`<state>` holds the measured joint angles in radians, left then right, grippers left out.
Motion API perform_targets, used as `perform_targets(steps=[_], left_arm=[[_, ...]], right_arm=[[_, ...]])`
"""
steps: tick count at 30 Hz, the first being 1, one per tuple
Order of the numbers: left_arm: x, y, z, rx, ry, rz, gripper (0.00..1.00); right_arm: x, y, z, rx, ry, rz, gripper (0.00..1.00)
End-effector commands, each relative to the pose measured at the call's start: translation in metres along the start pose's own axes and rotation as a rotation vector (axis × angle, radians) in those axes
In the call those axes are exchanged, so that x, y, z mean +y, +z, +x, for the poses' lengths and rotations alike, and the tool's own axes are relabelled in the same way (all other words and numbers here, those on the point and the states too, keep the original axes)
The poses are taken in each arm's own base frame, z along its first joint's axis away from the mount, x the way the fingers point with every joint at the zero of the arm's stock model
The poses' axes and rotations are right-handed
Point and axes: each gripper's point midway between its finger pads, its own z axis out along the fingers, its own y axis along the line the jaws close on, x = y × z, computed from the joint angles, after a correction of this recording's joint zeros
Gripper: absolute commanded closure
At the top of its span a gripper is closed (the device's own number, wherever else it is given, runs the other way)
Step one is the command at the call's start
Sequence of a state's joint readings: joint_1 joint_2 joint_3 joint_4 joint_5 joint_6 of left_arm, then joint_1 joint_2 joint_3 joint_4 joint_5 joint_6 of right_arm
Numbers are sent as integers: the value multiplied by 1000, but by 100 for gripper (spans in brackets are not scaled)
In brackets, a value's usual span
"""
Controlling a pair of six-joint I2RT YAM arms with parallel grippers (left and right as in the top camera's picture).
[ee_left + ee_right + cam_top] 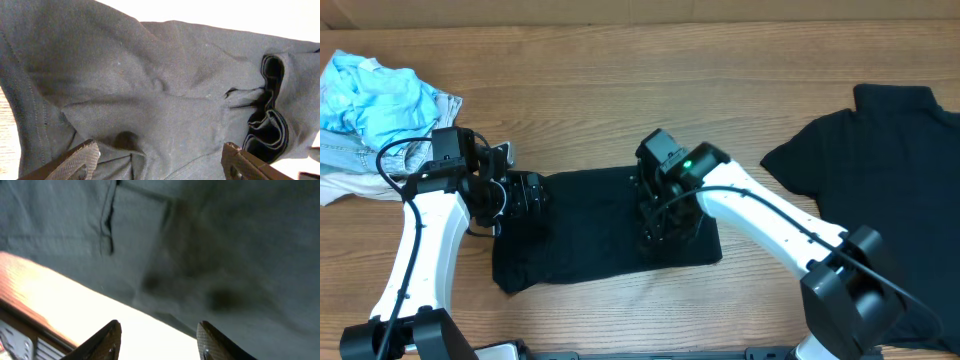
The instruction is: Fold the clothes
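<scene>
Both ends of the folded black T-shirt [590, 228], laid on the bench [620, 105] along 9–3 o'clock, are attended: left hand [525, 195] spread wide at 9, right hand [665, 228] parted at 3, nothing held.

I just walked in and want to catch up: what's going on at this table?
Two robot arms are folding clothes. A folded black T-shirt lies mid-table; the left gripper is at its left edge, the right gripper over its right part, both open, holding nothing. A second black T-shirt lies spread at the right, and a light blue pile sits far left.
</scene>
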<state>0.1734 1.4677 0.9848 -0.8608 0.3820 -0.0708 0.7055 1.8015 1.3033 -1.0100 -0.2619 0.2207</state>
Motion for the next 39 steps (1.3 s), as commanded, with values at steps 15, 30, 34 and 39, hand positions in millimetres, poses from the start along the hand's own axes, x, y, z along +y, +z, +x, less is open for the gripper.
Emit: perform_targets(steps=[15, 30, 34, 39], left_arm=[[-36, -65, -51, -127, 63, 99, 18], [-37, -65, -46, -111, 96, 104, 18], [-37, -65, -48, -116, 98, 103, 18], [-37, -65, -48, -117, 99, 102, 18]], right_arm=[[-2, 30, 3, -32, 640, 33, 39], [1, 12, 7, 84, 494, 81, 92], [9, -9, 8, 109, 410, 87, 93], [19, -7, 12, 135, 401, 50, 87]])
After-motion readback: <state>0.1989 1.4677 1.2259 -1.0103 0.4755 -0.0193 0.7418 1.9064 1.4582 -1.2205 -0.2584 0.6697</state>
